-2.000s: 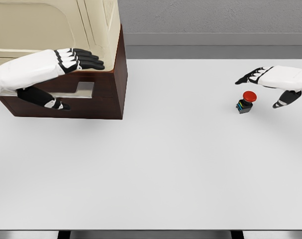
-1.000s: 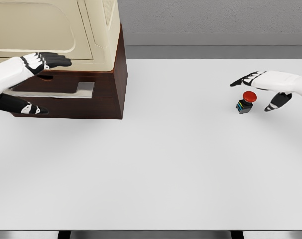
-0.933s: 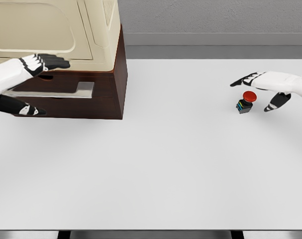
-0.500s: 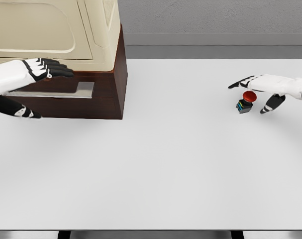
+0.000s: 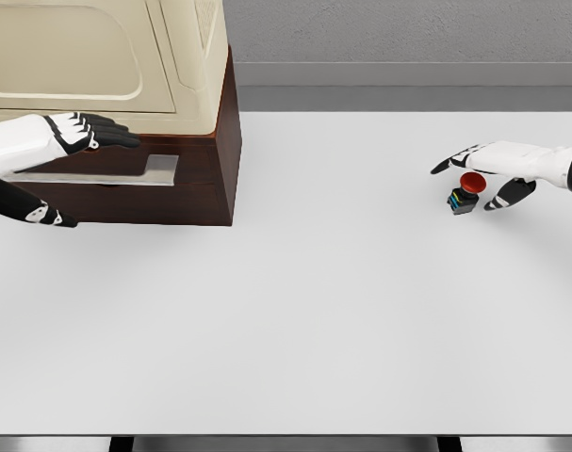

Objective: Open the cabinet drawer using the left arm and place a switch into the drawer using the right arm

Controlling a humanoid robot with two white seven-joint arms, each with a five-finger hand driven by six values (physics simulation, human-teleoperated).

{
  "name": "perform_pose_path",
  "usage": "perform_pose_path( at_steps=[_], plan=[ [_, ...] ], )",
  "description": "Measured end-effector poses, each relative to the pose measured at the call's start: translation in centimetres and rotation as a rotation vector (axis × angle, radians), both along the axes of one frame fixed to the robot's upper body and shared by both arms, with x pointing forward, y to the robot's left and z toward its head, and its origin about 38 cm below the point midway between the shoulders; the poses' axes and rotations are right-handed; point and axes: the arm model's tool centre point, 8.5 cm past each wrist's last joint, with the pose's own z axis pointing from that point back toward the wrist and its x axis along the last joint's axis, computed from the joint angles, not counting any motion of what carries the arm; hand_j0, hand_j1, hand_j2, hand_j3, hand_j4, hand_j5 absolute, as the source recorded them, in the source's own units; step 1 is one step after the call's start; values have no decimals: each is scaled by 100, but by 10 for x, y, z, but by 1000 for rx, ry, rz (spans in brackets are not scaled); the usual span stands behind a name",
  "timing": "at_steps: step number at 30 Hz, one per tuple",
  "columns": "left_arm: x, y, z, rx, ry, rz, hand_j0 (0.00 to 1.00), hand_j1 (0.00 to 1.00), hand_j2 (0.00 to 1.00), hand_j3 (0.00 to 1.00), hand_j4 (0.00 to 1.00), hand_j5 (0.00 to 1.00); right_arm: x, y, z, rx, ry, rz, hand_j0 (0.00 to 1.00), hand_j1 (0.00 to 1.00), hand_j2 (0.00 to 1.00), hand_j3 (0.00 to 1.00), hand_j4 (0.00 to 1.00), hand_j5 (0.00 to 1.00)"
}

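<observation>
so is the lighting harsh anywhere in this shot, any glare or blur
Head view: soft, even light on the white table, no glare; only a faint shadow in front of the cabinet and a small one under the switch. Everything is sharp, including the left hand and right hand.

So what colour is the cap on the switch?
Red, on a dark body; the switch shows clearly in the head view.

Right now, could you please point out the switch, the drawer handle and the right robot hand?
switch (image 5: 470, 183): head view, on its red button cap.
drawer handle (image 5: 159, 168): head view, on its grey plate.
right robot hand (image 5: 500, 169): head view, on its white palm.
</observation>
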Motion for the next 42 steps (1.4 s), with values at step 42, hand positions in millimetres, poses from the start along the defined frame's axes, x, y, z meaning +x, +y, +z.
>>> perform_pose_path(
  at_steps=[42],
  plan=[
    [13,-5,8,26,289,64,100,100,100,100,100,100,-2,1,-5,-15,13,8,56,56,56,56,56,56]
  ],
)
